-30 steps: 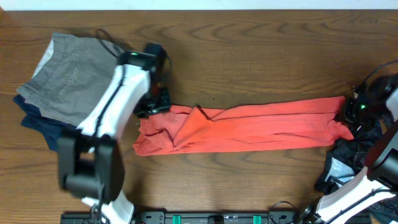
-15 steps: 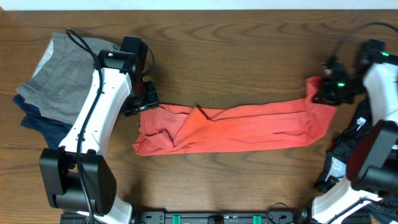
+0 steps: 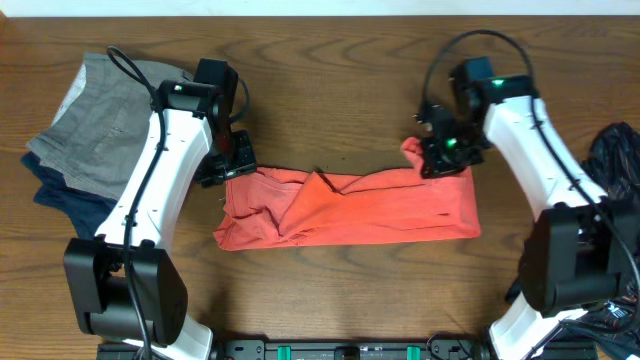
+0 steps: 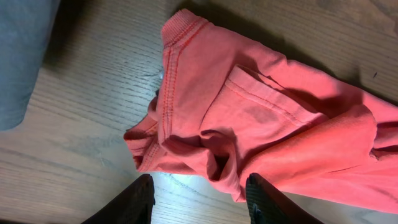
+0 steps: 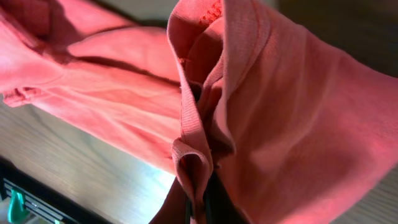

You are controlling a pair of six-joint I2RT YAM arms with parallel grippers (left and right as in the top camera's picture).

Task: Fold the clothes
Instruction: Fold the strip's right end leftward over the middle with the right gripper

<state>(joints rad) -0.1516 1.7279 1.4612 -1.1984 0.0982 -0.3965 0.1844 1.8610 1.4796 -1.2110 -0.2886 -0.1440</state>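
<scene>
The coral-red T-shirt lies folded into a long strip across the middle of the table; no lettering shows. My right gripper is shut on the shirt's right end and holds it lifted and doubled back over the strip; in the right wrist view the bunched red cloth is pinched between the fingers. My left gripper is open and empty just above the shirt's left end; in the left wrist view the fingers straddle bare wood below the crumpled hem and sleeve.
A stack of folded grey and navy garments sits at the far left. A black patterned garment lies at the right edge. Cables run near both arms.
My right gripper has carried the shirt's right end leftward, from the far right edge to right of centre, folding it over and shortening the strip. The left arm shifted slightly, then stayed still.
</scene>
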